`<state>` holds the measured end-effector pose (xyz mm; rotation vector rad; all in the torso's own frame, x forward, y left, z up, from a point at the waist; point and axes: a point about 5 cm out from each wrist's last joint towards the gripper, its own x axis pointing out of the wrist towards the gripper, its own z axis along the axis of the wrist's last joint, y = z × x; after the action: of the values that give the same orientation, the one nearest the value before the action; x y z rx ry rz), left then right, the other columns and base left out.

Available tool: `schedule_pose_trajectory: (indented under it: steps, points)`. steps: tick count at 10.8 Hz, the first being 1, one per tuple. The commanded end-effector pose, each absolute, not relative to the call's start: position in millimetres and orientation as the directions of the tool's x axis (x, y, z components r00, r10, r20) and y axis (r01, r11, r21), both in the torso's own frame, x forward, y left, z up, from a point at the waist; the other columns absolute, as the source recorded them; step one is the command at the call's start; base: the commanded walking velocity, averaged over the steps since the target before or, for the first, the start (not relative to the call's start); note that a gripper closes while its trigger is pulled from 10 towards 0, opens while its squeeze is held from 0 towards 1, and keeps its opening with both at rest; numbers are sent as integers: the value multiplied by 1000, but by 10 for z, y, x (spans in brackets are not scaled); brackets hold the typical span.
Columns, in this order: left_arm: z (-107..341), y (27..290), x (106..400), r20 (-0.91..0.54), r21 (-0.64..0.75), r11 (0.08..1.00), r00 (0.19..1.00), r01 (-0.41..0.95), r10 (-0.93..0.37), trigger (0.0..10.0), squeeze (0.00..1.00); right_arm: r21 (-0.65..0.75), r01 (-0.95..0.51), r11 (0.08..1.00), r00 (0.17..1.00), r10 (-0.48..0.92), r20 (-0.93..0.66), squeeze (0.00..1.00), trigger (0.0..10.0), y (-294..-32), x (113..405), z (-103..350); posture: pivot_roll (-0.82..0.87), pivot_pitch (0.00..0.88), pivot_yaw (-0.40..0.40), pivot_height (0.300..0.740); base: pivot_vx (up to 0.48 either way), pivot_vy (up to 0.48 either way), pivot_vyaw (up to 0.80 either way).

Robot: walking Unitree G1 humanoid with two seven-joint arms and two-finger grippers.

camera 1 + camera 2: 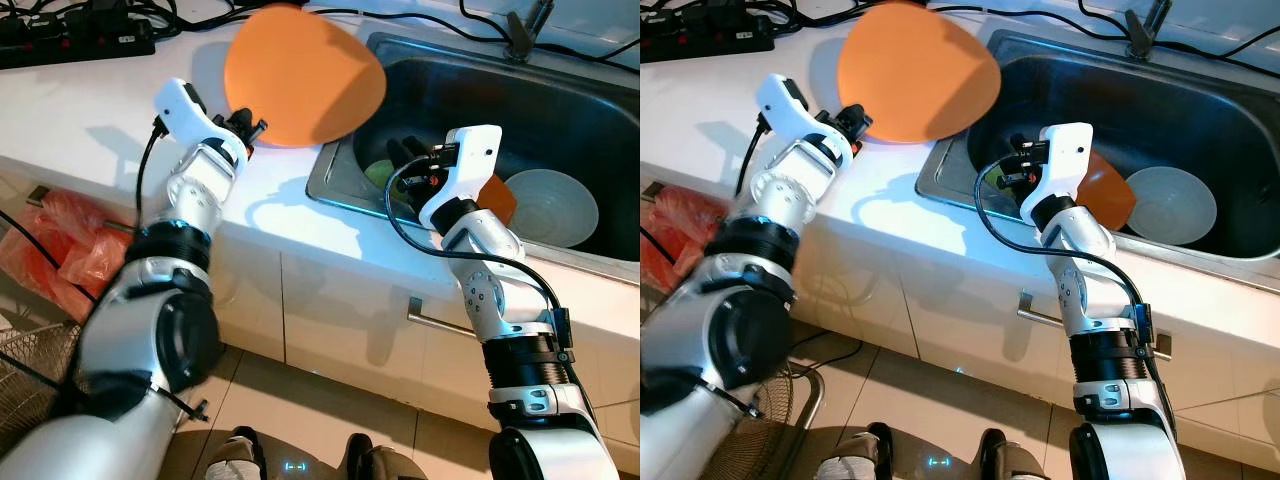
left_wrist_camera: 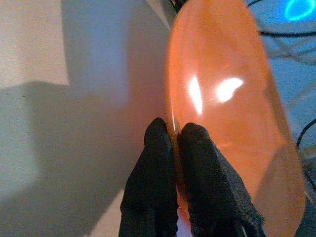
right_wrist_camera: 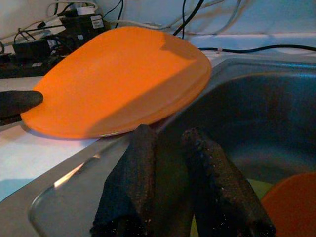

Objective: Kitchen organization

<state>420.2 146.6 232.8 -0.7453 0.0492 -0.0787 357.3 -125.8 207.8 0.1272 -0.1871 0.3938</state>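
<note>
A large orange plate [image 1: 305,75] hangs tilted over the white counter [image 1: 80,110], its far side reaching over the left rim of the steel sink [image 1: 328,180]. My left gripper [image 1: 250,130] is shut on the plate's near rim; the left wrist view shows both black fingers [image 2: 158,163] pinching the edge of the plate [image 2: 222,98]. My right gripper [image 1: 405,150] hovers over the sink's front left corner, fingers [image 3: 131,182] slightly apart with nothing between them, pointing toward the plate [image 3: 118,79].
In the sink lie a white bowl [image 1: 550,205], a smaller orange dish [image 1: 502,196] and something green [image 1: 378,175]. A faucet [image 1: 525,30] stands behind it. A power strip [image 1: 70,40] with cables sits at the counter's back. Red bags [image 1: 70,240] hang from a cabinet handle.
</note>
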Motion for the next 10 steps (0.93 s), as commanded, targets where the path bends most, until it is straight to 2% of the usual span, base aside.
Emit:
schedule_pose_trajectory:
  steps: [1, 2, 7, 10]
  points:
    - [1816, 1406, 4107, -172, -695, 718, 979, -39, -113, 0, 0, 96, -385, 918, 912, 362, 192, 0, 10000, -1278, 3580, 2050, -11, 235, -68, 740, 0, 0, 0]
    - [1837, 1403, 4101, -132, -704, 710, 985, -14, -111, 0, 0, 97, -383, 919, 913, 360, 192, 0, 10000, -1281, 3583, 2047, -8, 234, -68, 740, 0, 0, 0]
    - [1936, 1354, 3965, 155, -829, 537, 987, 158, -53, 0, 0, 129, -369, 920, 920, 341, 195, 0, 10000, -1294, 3607, 2038, 1, 220, -75, 740, 0, 0, 0]
    - [1999, 1299, 3880, 241, -826, 514, 969, 233, -52, 0, 0, 152, -355, 922, 924, 323, 204, 0, 10000, -1304, 3629, 2047, 7, 207, -68, 740, 0, 0, 0]
